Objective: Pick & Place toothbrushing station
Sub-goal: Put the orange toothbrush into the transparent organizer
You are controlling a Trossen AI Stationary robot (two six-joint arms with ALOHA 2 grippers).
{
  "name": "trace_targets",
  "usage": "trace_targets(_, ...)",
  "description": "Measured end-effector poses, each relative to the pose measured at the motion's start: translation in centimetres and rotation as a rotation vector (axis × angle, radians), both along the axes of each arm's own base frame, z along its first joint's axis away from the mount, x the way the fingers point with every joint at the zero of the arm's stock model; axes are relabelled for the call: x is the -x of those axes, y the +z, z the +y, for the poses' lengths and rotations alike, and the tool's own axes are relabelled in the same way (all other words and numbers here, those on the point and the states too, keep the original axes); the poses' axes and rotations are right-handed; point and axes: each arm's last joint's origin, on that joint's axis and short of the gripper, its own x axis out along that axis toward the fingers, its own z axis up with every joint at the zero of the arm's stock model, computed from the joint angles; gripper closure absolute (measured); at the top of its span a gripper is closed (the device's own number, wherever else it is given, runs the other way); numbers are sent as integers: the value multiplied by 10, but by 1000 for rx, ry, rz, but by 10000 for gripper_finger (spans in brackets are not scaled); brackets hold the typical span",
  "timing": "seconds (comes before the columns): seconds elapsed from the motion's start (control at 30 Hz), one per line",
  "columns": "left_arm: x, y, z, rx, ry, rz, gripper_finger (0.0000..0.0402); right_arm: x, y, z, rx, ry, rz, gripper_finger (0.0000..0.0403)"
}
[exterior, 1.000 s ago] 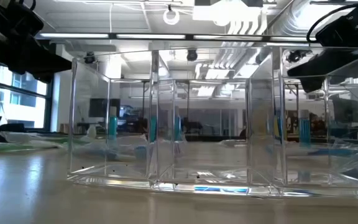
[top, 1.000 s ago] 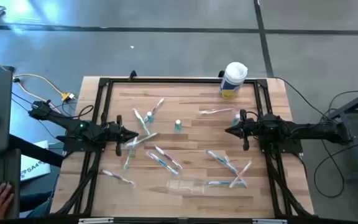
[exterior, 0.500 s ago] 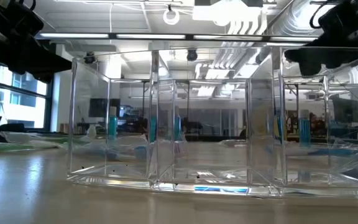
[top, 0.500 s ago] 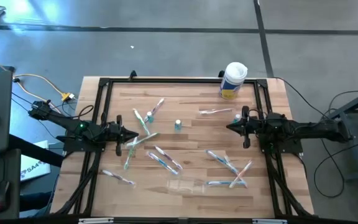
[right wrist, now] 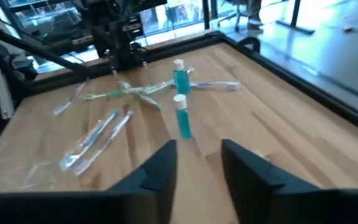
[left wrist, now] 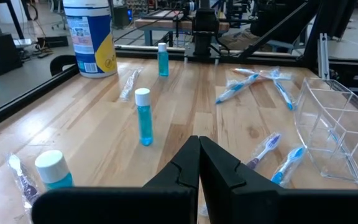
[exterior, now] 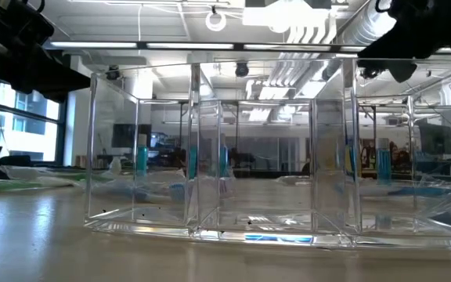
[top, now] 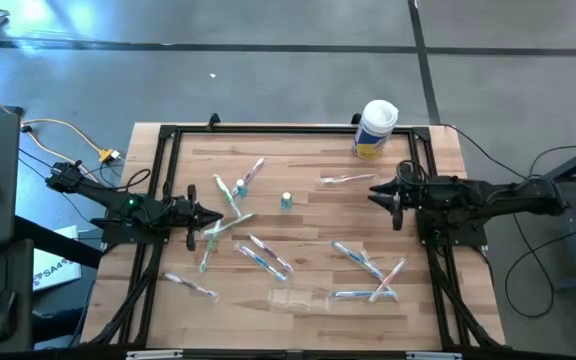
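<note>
- The left gripper (top: pixel 216 217) hangs over the left part of the wooden desk (top: pixel 308 160), to the left of the clear plastic holder (top: pixel 299 298) and farther from the desk's front edge than it is. Its jaws are pressed together with no gap and nothing sits between them.
- The right gripper (top: pixel 378 197) hangs above the right part of the desk, farther from the front edge than the holder and up to its right. Its jaws stand a little apart with a narrow gap, holding and touching nothing.
- The holder sits empty near the front edge of the desk, roughly midway across it; from the low view its clear dividing walls show, with nothing inside.
- Toothbrushes (top: pixel 264 258) lie scattered flat on the desk on both sides of the holder, about a dozen as far as I can count; some overlap, so the exact number is unsure.
- Three small teal tubes with white caps are visible in the left wrist view; one teal tube (top: pixel 286 201) stands upright behind the holder, between the two grippers.
- One large white canister (top: pixel 376 129) with a yellow label stands at the far edge of the desk, beyond the right gripper.
</note>
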Motion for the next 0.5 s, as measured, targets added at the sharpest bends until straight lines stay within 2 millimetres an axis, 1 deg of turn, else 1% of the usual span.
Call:
trace_targets(0.1,0,0,0,13,1,-1,398,-4,6,3,-33,20,71,225)
trace_targets(0.2,0,0,0,13,1,-1,398,-10,12,7,-19,80,148,194)
trace_targets(0.33,0,0,0,13,1,-2,398,-27,24,9,19,97,227,183)
trace_targets(0.5,0,0,0,13,1,-2,398,-54,46,0,38,34,330,189)
